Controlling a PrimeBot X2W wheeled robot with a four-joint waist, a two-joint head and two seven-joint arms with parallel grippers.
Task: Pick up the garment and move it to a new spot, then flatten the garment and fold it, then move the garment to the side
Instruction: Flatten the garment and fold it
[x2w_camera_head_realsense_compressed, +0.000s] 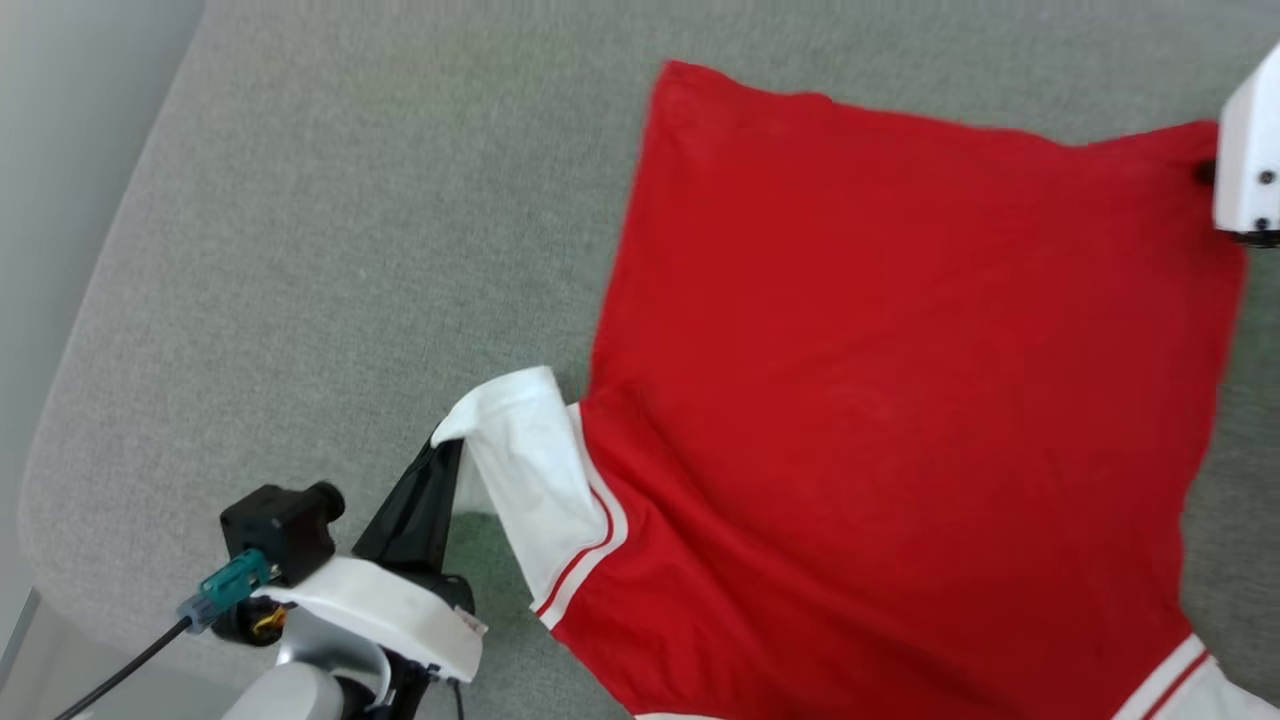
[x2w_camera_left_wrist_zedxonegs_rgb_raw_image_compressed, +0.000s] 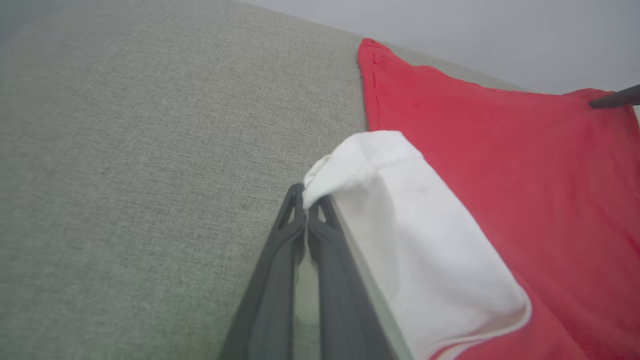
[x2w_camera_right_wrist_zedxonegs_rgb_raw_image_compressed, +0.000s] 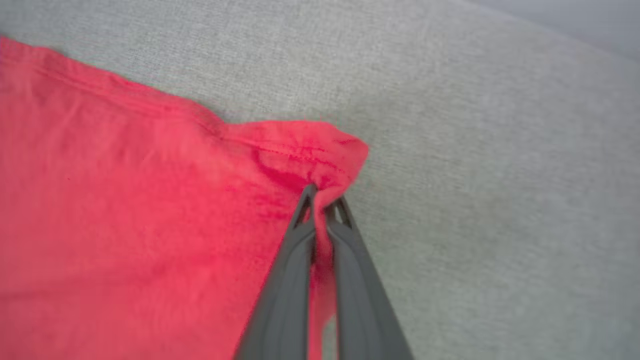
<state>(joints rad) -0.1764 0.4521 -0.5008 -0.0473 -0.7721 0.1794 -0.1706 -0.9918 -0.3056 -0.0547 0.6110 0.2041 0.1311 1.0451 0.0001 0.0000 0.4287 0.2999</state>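
The garment (x2w_camera_head_realsense_compressed: 900, 400), a red jersey with white sleeves, lies spread plain side up on the grey fabric surface (x2w_camera_head_realsense_compressed: 350, 250). My left gripper (x2w_camera_head_realsense_compressed: 440, 450) is shut on the edge of the white sleeve (x2w_camera_head_realsense_compressed: 525, 470), lifting it a little; the left wrist view shows the left gripper (x2w_camera_left_wrist_zedxonegs_rgb_raw_image_compressed: 306, 197) pinching that sleeve (x2w_camera_left_wrist_zedxonegs_rgb_raw_image_compressed: 400, 225). My right gripper (x2w_camera_right_wrist_zedxonegs_rgb_raw_image_compressed: 322, 197) is shut on a bunched red corner of the garment (x2w_camera_right_wrist_zedxonegs_rgb_raw_image_compressed: 310, 150) at its hem. In the head view the right arm's white housing (x2w_camera_head_realsense_compressed: 1250, 150) sits over that far right corner.
The grey surface has a rounded edge at the left (x2w_camera_head_realsense_compressed: 60, 400), with pale floor beyond. Bare fabric stretches left of and behind the garment. A second white sleeve (x2w_camera_head_realsense_compressed: 1200, 680) lies at the lower right.
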